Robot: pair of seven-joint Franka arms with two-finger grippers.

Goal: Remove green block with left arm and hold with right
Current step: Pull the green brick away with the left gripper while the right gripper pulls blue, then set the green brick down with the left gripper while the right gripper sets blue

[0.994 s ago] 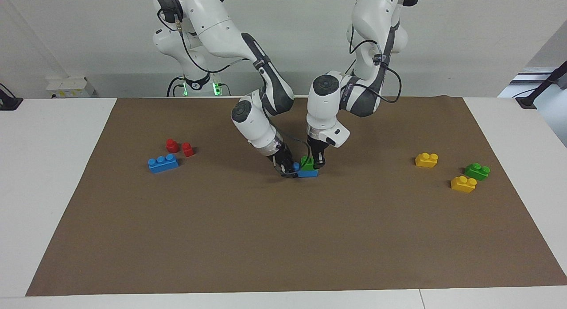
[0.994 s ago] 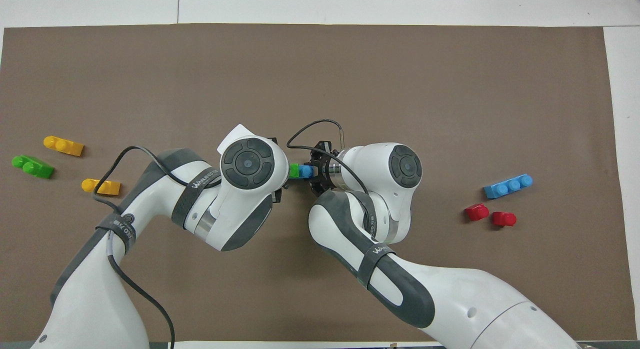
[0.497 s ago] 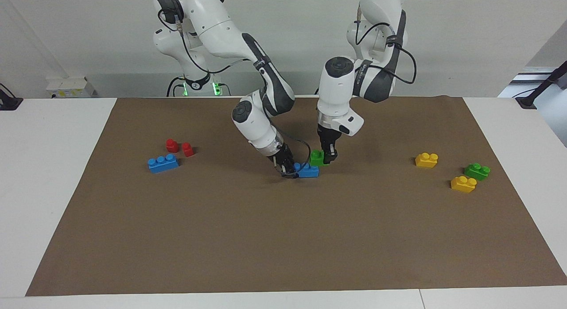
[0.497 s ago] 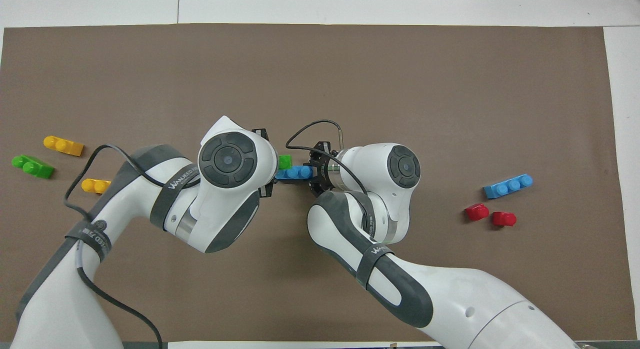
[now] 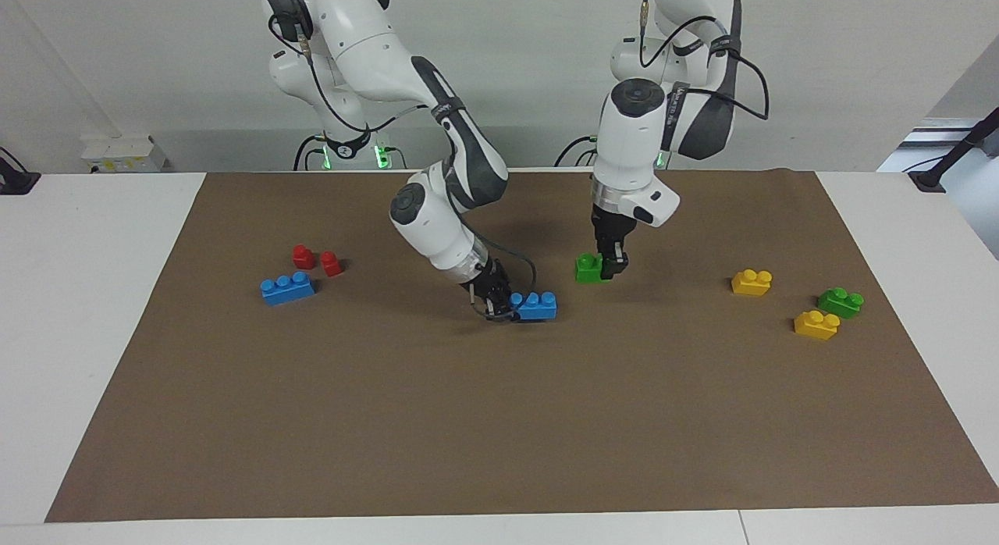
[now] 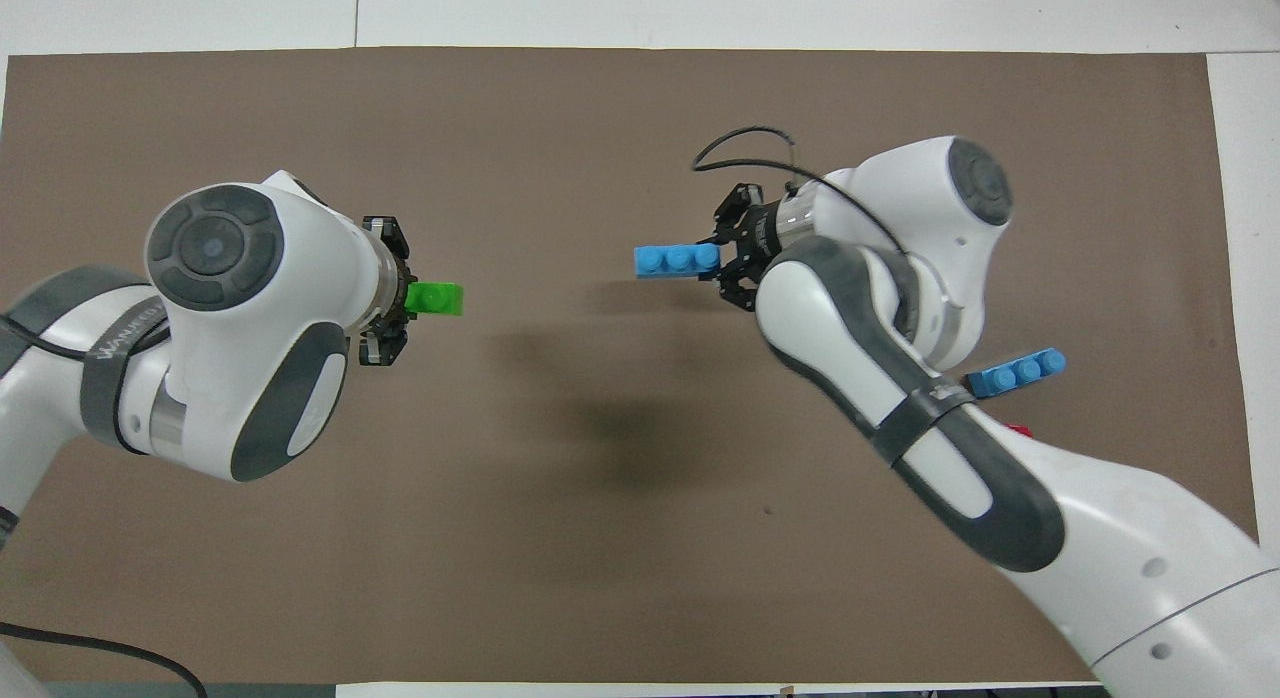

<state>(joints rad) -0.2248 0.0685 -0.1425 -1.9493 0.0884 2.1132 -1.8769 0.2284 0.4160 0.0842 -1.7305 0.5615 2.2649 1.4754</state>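
Grip check: my left gripper (image 5: 609, 268) clamps the green block (image 5: 588, 268) aloft; my right gripper (image 5: 499, 303) holds the blue three-stud brick (image 5: 537, 306).

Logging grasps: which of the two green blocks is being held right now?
The green block in the left tool, near the table's middle. Its twin lies untouched beside the yellow blocks.

From overhead, the left arm (image 6: 200, 328) hides the yellow and green bricks; the right arm (image 6: 900, 398) nearly covers the red pieces (image 6: 1018, 430).
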